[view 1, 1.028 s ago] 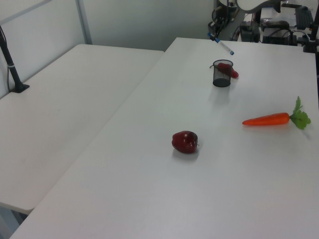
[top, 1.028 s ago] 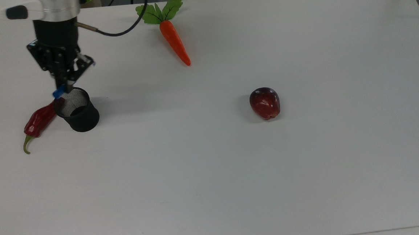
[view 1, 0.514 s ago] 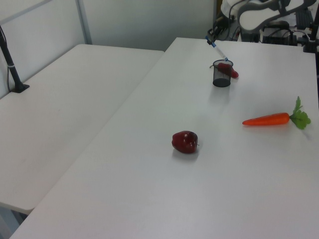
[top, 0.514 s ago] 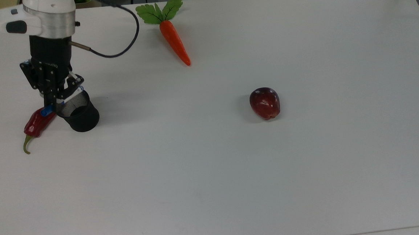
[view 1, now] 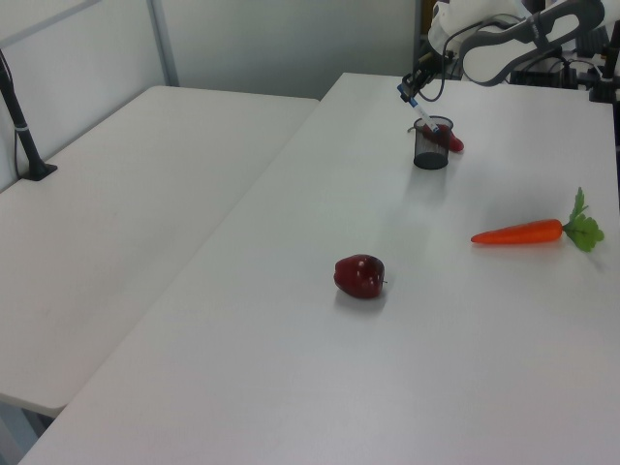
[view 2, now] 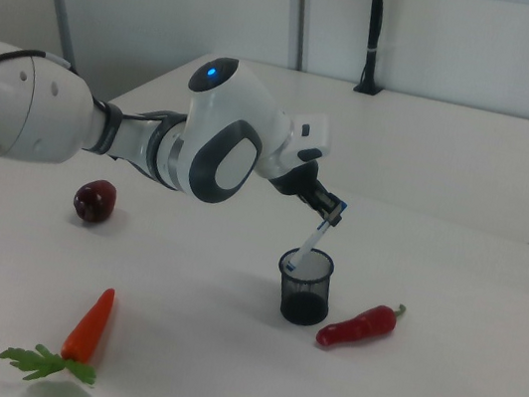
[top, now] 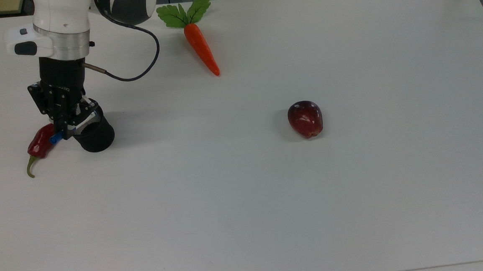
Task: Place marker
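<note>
The marker [view 2: 314,237] is a slim white pen with a blue cap. It hangs tilted, and its lower end dips inside the rim of the black mesh cup [view 2: 306,288]. My gripper [view 2: 331,212] is shut on the marker's upper end, just above the cup. In the top view the gripper [top: 67,130] sits over the cup's [top: 95,138] left rim. There the marker's [top: 73,128] blue cap pokes out toward the top view's left. In the left view the marker [view 1: 420,111] slants down from the gripper [view 1: 411,95] into the cup [view 1: 431,147].
A red chili [top: 39,145] lies against the cup on the top view's left. An orange carrot [top: 202,50] with green leaves lies near the far edge of the white table [top: 270,200]. A dark red apple [top: 305,119] sits toward the middle.
The arm has come down and shifted toward the top view's bottom with the marker. The marker's lower end now reaches into the cup instead of hanging above it.
</note>
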Robot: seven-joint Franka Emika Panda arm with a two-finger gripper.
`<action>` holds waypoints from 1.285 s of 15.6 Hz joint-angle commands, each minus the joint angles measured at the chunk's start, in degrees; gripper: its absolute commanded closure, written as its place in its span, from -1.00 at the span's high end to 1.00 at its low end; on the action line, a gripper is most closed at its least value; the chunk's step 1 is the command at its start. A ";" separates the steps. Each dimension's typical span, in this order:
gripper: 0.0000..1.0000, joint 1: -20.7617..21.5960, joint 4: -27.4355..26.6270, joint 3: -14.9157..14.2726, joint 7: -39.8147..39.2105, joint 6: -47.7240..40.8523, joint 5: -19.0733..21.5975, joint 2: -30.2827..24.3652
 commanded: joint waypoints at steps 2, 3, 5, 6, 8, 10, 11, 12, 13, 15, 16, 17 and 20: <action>-0.29 -0.24 -2.04 0.27 0.64 1.02 -1.30 -1.13; -0.24 -0.24 -2.04 0.27 0.64 0.93 -1.30 -1.13; 0.41 -0.15 -2.04 0.27 0.73 0.84 -1.30 -1.13; 0.84 -0.15 -2.04 0.27 0.73 0.76 -1.30 -1.13; 1.00 0.20 -1.95 0.27 0.90 0.67 -1.30 -1.21; 1.00 0.64 -1.60 0.62 1.08 0.14 -1.30 -1.74; 1.00 0.82 -1.34 0.97 1.17 -0.82 -1.21 -2.18; 1.00 1.78 -1.25 1.15 1.17 -2.57 -1.04 -2.79; 1.00 2.83 -0.90 1.50 1.17 -4.93 -0.69 -3.84; 1.00 4.68 1.02 2.38 1.52 -12.82 -0.33 -5.16; 1.00 5.03 2.86 3.51 1.78 -17.04 -0.33 -5.69; 1.00 5.12 4.10 4.92 1.78 -20.91 -0.33 -6.13; 1.00 5.56 5.43 7.39 1.52 -28.93 -0.25 -8.85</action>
